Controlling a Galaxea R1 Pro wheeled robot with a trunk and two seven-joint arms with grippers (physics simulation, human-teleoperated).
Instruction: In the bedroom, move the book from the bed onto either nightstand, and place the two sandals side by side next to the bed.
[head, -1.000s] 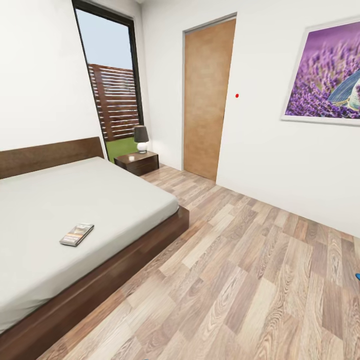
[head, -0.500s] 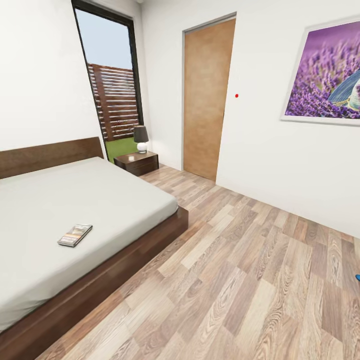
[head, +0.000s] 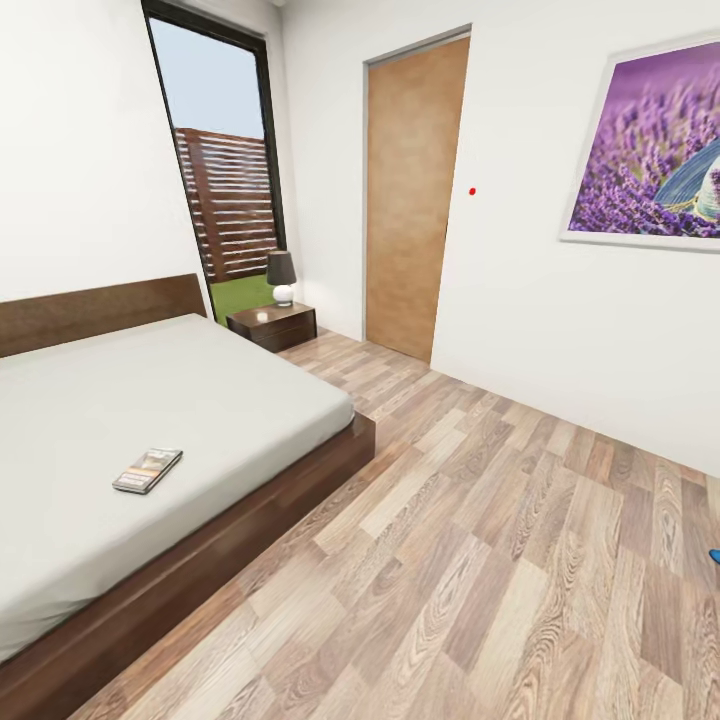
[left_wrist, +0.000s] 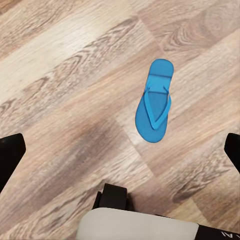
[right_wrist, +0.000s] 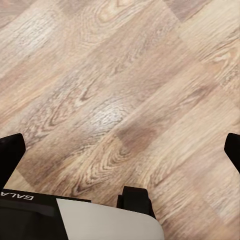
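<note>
The book (head: 147, 470) lies flat on the bed (head: 150, 400), near its foot-side edge and within reach from the floor. Farther right the nightstand (head: 273, 325) waits by the window (head: 215, 160), a lamp (head: 282, 277) on its top leaving room for the book. A blue sandal (head: 714, 556) peeks in at the right margin. Both arms hang over bare floor (head: 480, 560): the left pincer (left_wrist: 120, 150), spread wide and empty, looks down on a sandal (left_wrist: 154, 102) lying flat; the right pincer (right_wrist: 120, 150) is likewise spread and empty.
</note>
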